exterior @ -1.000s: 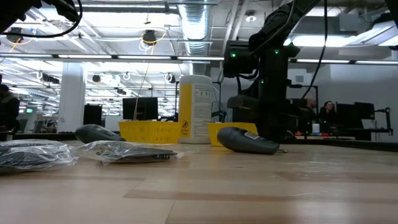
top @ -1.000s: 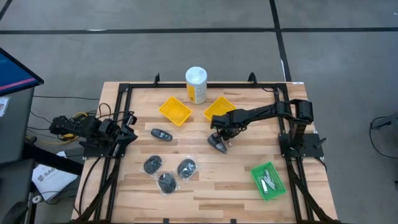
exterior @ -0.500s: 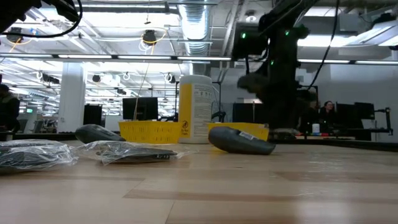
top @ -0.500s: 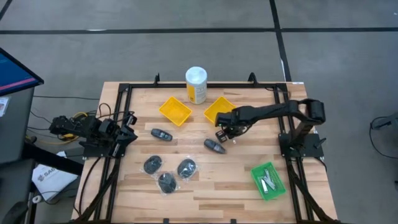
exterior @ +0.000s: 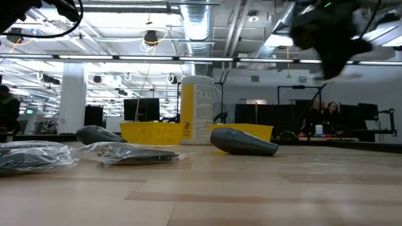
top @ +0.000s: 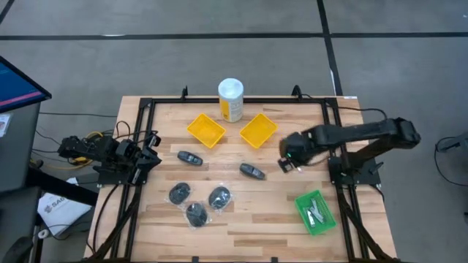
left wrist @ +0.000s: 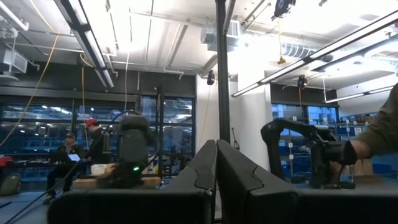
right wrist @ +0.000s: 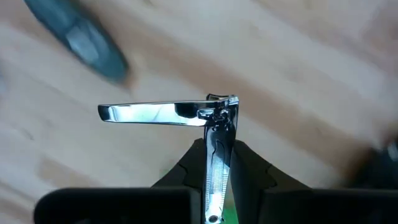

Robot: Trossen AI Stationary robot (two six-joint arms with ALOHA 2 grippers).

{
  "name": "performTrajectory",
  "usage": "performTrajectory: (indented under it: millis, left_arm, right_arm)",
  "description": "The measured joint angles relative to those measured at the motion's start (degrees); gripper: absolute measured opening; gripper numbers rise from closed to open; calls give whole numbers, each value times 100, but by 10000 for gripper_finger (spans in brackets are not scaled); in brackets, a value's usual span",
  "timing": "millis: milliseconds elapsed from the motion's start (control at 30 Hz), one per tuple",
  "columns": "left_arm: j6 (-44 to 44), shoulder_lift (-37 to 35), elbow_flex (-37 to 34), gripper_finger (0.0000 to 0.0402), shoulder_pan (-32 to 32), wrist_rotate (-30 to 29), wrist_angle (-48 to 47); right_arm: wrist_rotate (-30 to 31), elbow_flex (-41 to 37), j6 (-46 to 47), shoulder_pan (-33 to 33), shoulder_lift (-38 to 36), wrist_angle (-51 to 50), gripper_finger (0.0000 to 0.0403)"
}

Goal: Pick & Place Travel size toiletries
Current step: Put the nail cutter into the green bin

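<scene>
My right gripper (top: 285,164) hangs above the table right of centre, shut on a silver nail clipper (right wrist: 214,134). In the low view it shows high up and blurred (exterior: 326,37). One black oblong piece (top: 253,171) lies flat just left of it, and another (top: 190,157) lies farther left. Three wrapped dark discs (top: 178,193), (top: 219,196), (top: 196,214) lie near the near edge. Small silver pieces (top: 316,212) rest in a green tray. My left gripper (left wrist: 216,171) is shut and parked over the table's left side (top: 146,157). My right gripper pinches the nail clipper's flat body (right wrist: 216,163) between its two fingers, the body lying along the fingers. The clipper's head pokes out past the fingertips, and its lever (right wrist: 155,113) is swung out sideways. The clipper is lifted clear of the table.
Two square yellow trays (top: 205,129), (top: 258,130) sit toward the far edge, with the tall white-capped yellow canister (top: 230,98) standing behind them. The green tray (top: 306,201) lies near the near right corner. Black frame rails run along the table's sides.
My right gripper has drawn away from the black oblong piece beside the right yellow tray, moving toward the table's right edge and rising. The arm has folded back toward its base. The black piece stays lying on the table.
</scene>
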Motion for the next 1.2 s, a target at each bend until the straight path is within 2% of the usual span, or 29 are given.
performTrajectory:
  millis: [133,367,600,833,1200]
  left_arm:
    - [2,1,0,2,0,0,1]
    - [4,1,0,2,0,2,5]
    - [4,0,0,2,0,4,8]
    - [4,-1,0,2,0,-20,9]
    - [4,0,0,2,0,-26,9]
  right_arm:
    - [-249,-131,985,1064,-278,-505,34]
    - [-418,-254,3101,2986,-383,-611,34]
    - [-556,-254,4675,4257,-357,-641,34]
    - [-558,-251,5602,4839,-114,-556,36]
    - [-730,-254,5017,4743,1021,-42,38]
